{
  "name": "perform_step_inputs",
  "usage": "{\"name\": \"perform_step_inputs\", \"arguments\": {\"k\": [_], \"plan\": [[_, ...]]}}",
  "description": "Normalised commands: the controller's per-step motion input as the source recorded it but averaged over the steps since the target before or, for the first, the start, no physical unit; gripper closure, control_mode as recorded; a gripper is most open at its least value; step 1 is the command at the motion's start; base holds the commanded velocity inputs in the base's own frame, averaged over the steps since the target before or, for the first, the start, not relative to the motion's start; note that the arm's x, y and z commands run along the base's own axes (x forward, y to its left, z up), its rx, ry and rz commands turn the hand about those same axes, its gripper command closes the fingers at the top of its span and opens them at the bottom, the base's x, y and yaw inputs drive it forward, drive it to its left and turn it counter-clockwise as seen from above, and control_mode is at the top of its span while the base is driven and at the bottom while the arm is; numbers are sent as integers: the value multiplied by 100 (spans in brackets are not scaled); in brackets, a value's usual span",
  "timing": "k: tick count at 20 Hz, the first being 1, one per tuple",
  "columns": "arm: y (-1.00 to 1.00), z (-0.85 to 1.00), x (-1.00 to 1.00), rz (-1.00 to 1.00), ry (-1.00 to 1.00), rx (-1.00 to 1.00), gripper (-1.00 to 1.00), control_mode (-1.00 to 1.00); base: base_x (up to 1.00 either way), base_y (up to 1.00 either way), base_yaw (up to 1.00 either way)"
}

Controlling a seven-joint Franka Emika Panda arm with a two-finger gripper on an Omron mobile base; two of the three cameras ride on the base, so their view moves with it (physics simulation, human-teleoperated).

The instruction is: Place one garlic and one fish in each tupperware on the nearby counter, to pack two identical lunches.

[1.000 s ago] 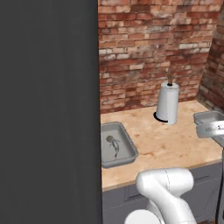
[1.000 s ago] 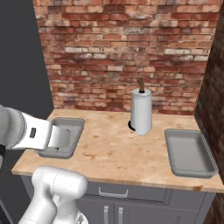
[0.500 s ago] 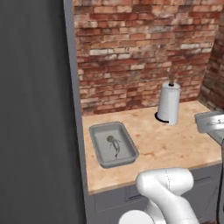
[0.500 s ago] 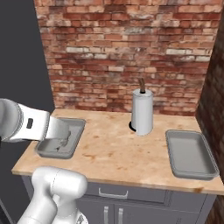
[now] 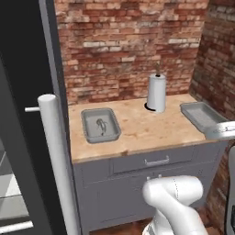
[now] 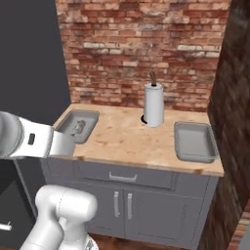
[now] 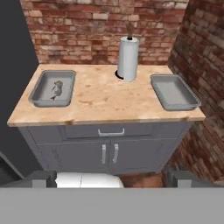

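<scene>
On the wood-grain counter (image 7: 105, 98) lie two grey tupperware tubs. One fish (image 7: 56, 89) lies in the left tupperware (image 7: 40, 89), seen from the base too as fish (image 5: 101, 126) in tub (image 5: 89, 128) and fish (image 6: 78, 128) in tub (image 6: 88, 127). The right tupperware (image 7: 183, 98) holds nothing; it is also at the counter's right end (image 5: 202, 117) (image 6: 195, 146). One garlic lies by the fish. My gripper (image 7: 113, 178) hangs back from the counter, in front of the cabinet, open, with nothing between its fingertips (image 7: 43, 178).
A white paper-towel roll (image 7: 127, 59) stands at the back middle of the counter. Brick walls close the back and the right side (image 7: 197, 52). A tall dark panel with a pale vertical bar (image 5: 55, 151) stands to the left. Dark grey cabinet fronts (image 7: 109, 151) sit below.
The whole picture has shifted in both base views: the cameras have drawn back from the counter, so more of the cabinet fronts now shows. The fish and the tubs lie as before.
</scene>
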Motion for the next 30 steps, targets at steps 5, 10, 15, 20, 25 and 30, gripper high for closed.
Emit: {"name": "perform_step_inputs", "arguments": {"k": [5, 10, 15, 20, 25, 30], "plan": [[0, 0, 0, 0, 0, 0, -100, 100, -100, -60, 7], [0, 0, 0, 0, 0, 0, -100, 100, -100, 4, 7], [0, 0, 0, 0, 0, 0, -100, 100, -98, 81, 2], [0, 0, 0, 0, 0, 0, -100, 100, -38, 100, 1], [0, 0, 0, 0, 0, 0, -100, 100, 0, 100, 0], [0, 0, 0, 0, 0, 0, -100, 100, 0, 100, 0]]}}
